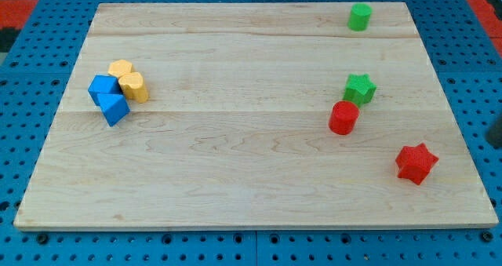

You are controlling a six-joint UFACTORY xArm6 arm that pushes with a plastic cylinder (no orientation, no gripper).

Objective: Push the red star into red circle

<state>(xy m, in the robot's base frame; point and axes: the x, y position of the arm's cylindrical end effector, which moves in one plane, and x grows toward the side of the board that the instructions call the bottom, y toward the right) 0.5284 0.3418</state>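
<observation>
The red star (416, 163) lies near the board's right edge, toward the view's bottom. The red circle (343, 118), a short cylinder, stands up and to the left of it, with a clear gap of bare wood between them. A green star (359, 88) touches the red circle's upper right side. A dark blurred shape (496, 133) shows at the view's right edge, just off the board and up and to the right of the red star. It may be my rod, but I cannot make out my tip.
A green cylinder (360, 16) stands near the board's top edge on the right. At the left, two yellow blocks (120, 68) (134, 86) and two blue blocks (101, 86) (114, 107) sit clustered together. The wooden board (235, 164) lies on a blue pegboard.
</observation>
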